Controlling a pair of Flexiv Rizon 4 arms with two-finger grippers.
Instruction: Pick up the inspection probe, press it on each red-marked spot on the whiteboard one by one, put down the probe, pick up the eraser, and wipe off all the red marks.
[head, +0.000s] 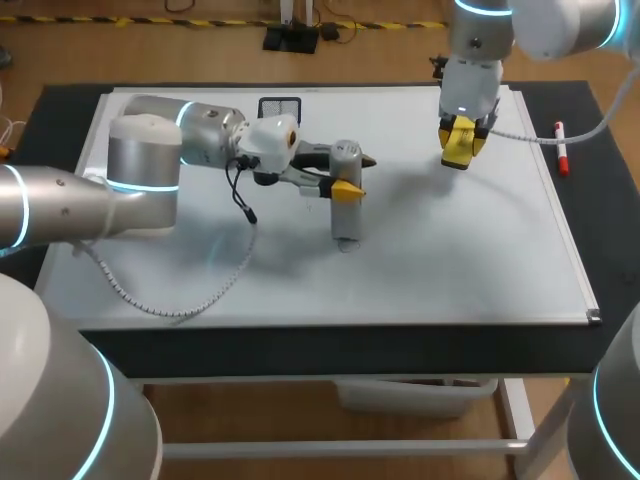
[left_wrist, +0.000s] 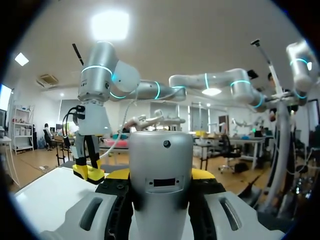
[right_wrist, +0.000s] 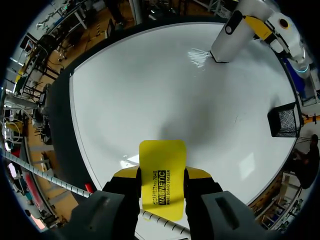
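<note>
**Clerk:** Item one, left gripper (head: 347, 187). Condition?

**Checker:** Closed on the grey, upright, cylindrical metal probe (head: 346, 215), with a yellow tip on each side of its mid-body. The probe's lower end appears to rest on the flat white whiteboard (head: 450, 270), near the middle.

**Clerk:** Item two, right gripper (right_wrist: 161, 182)?

**Checker:** Clamped on the flat, yellow, rectangular eraser (right_wrist: 161, 155), held by its long edges. It hangs over the board's far right part, seemingly clear of the surface.

**Clerk:** Red marks?

**Checker:** None visible on the board in any view. The only red is on the white marker pen with red cap (head: 561, 148), lying on the dark table just beside the board's right edge. A black wire-mesh holder (head: 280, 106) stands at the far edge.

**Clerk:** Hazards?

**Checker:** There are four, all judged.
- **Collision:** both tools are in hand at once, so a wipe through the middle would likely strike the probe or the left arm unless the probe is set down.
- **Probe slip:** the probe's sides are smooth and round, so a hard press may slide it up between the fingers or tilt it.
- **Eraser twist:** the eraser juts out past the fingers, so uneven pressure could twist it.
- **No targets:** with no red marks in sight, a press or wipe cannot be confirmed.
</note>
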